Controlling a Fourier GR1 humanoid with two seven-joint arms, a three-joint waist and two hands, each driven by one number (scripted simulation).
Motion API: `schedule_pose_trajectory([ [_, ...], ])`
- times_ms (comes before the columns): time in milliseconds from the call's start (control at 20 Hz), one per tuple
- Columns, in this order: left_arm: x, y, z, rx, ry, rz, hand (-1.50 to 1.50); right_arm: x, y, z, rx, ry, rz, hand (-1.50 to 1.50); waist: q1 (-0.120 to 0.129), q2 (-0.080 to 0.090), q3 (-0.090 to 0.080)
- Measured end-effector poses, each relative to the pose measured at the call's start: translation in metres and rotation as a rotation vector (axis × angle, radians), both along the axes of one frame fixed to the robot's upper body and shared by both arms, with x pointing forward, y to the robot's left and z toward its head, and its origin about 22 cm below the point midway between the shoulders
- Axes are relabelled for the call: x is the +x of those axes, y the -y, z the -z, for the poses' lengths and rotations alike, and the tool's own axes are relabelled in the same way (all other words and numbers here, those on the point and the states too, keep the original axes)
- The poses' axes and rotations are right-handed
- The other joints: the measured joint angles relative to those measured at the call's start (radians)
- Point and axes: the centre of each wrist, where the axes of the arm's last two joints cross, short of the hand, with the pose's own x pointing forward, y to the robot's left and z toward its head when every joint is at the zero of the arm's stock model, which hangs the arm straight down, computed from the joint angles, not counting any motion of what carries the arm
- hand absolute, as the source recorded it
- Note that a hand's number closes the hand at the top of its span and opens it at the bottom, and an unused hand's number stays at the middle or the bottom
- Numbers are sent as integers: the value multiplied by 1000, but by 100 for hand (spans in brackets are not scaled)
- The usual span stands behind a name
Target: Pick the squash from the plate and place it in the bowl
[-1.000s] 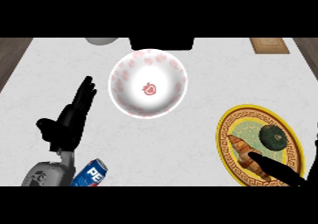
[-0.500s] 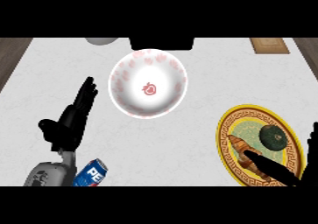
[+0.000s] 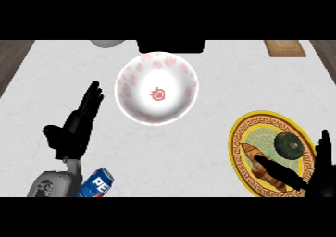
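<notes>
On the plate [image 3: 241,134] the squash [image 3: 290,145] lies ungrasped; right robot hand [image 3: 319,176] released over it, left robot hand [image 3: 72,129] released.

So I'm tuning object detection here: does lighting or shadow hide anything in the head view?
Head view: lighting is even and flat; the bowl reads bright white in its middle, the dark green squash stays distinct on the yellow plate, but the black right hand covers part of the plate's lower area.

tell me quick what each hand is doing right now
Left hand: open, fingers straight, holding nothing.
Right hand: open over the plate, thumb and fingers spread near the squash, not holding it.
</notes>
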Motion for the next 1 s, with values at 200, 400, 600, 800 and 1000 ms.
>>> schedule_pose_trajectory([
  [200,-3,2,-3,4,2,3,0,4,9,16,1,5,2,-150,1,0,0],
  [400,0,4,-4,2,1,0,0,9,22,27,-32,-54,38,-150,1,0,-1],
  [600,-1,7,-4,5,3,9,0,19,27,34,-68,-113,67,-150,1,-2,-3],
  [800,-4,3,-4,4,2,7,0,21,34,38,-75,-156,52,-150,1,-2,-2],
  [1000,1,2,-7,7,-2,11,0,29,33,45,-100,-163,-3,150,1,-2,-5],
])
